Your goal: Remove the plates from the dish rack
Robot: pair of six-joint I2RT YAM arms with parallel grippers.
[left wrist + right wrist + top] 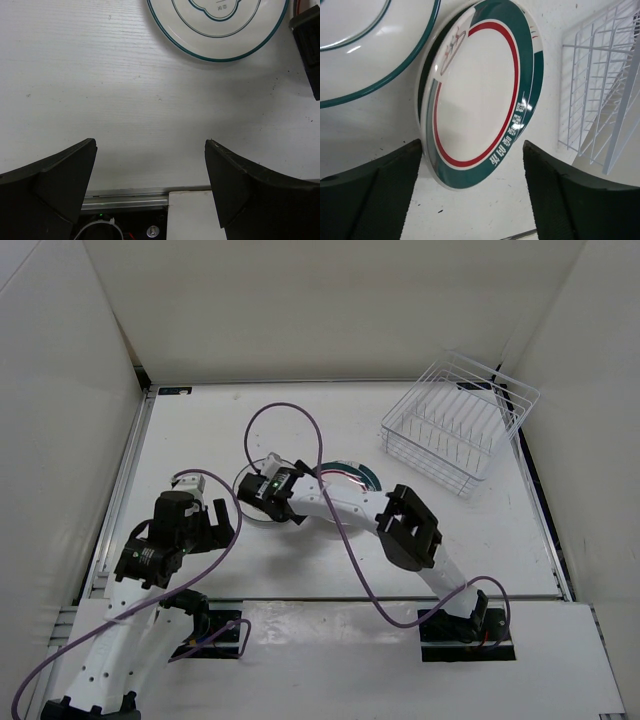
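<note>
Green-rimmed plate (480,95), red inner ring and lettering on the rim: seen in the gap between the spread fingers of the right claw (472,145).
Right claw: jaws wide apart, nothing gripped. Whether the fingers touch the plate cannot be told.
Thin-rimmed plate (220,30), central drawing: on the counter (200,440) just beside the green-rimmed plate, on the side toward the left edge. Whether the two rims touch cannot be told. In the top view the right wrist hangs over this plate, and the right forearm hides part of the green-rimmed plate.
Position of both plates: about mid-counter, slightly toward the left edge, outside the dish rack (460,430).
Left claw (150,142): jaws wide apart, nothing between them but bare counter. It is toward the near left corner, with the thin-rimmed plate ahead of its fingers and apart from them.
Dish rack: white wire, upright tines, at the far right corner, set askew to the counter edges, only a small gap away from the green-rimmed plate.
</note>
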